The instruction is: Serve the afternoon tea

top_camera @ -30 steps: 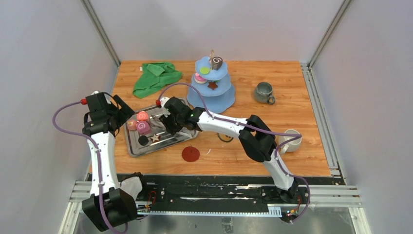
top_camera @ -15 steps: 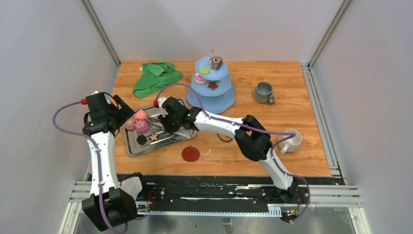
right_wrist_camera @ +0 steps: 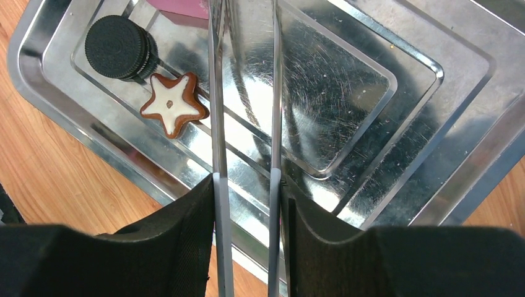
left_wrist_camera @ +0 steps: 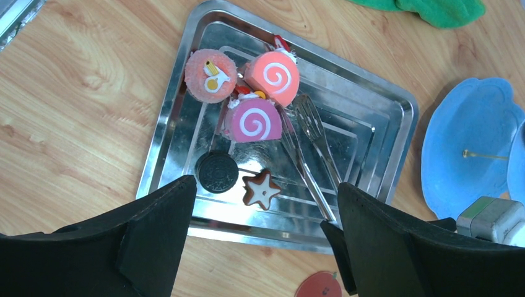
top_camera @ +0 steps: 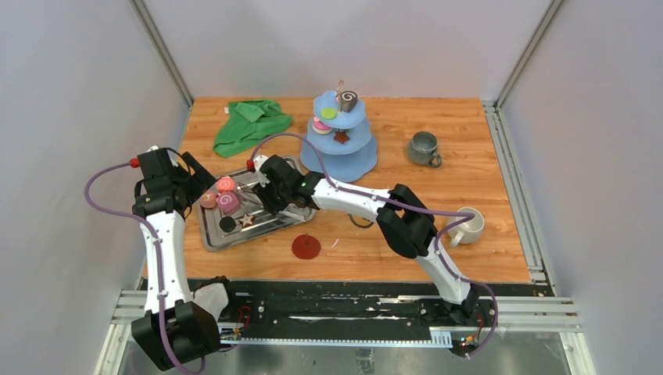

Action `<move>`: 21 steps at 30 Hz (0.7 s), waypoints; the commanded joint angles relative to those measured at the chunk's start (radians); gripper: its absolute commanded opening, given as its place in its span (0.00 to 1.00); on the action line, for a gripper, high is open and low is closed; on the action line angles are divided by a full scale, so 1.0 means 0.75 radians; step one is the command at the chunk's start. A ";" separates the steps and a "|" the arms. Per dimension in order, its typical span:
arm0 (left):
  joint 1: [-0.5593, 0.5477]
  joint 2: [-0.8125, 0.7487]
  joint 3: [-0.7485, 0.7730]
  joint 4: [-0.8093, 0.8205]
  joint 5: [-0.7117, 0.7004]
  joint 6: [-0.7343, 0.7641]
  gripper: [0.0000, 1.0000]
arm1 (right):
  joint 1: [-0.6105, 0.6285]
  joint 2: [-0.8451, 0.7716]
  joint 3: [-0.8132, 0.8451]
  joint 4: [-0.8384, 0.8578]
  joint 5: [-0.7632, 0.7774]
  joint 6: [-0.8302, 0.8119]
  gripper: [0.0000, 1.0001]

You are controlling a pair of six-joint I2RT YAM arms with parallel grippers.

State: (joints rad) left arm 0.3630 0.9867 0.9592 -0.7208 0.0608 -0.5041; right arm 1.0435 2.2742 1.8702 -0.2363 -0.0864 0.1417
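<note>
Several sweets lie on the steel tray [left_wrist_camera: 161, 142]: a salmon swirl roll [left_wrist_camera: 275, 74], a magenta swirl roll [left_wrist_camera: 254, 120], a pink disc [left_wrist_camera: 210, 74], a black disc [left_wrist_camera: 216, 172] and a brown star [left_wrist_camera: 262, 190]. My right gripper [right_wrist_camera: 247, 185] is shut on metal tongs [right_wrist_camera: 218, 124], whose tips reach beside the magenta roll [top_camera: 228, 201]. The tongs' arms stand apart, with nothing between them. My left gripper [left_wrist_camera: 266, 189] hangs open above the tray's left edge. More sweets sit on the blue tiered stand [top_camera: 340, 148]. A grey-green mug [top_camera: 424, 148] and a white mug [top_camera: 467, 226] stand at the right.
A green cloth [top_camera: 250, 121] is crumpled at the back left. A red round coaster [top_camera: 306, 247] lies on the wood just in front of the tray. The right arm stretches across the table's middle, and the purple cables arc over both arms.
The right arm has shifted a little to the left. The tray and its sweets have slid slightly left. The left arm has not moved.
</note>
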 commanded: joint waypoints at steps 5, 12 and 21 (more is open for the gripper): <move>-0.005 -0.001 0.001 0.014 0.020 0.014 0.89 | 0.001 -0.038 0.012 0.082 -0.037 -0.031 0.40; -0.005 0.000 0.007 0.014 0.020 0.017 0.89 | 0.004 -0.089 -0.058 0.110 -0.061 -0.099 0.41; -0.006 0.003 0.010 0.015 0.017 0.018 0.89 | 0.005 -0.207 -0.198 0.103 -0.092 -0.210 0.40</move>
State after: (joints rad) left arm 0.3630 0.9867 0.9592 -0.7208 0.0608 -0.5041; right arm 1.0435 2.2101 1.7630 -0.1921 -0.1242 0.0414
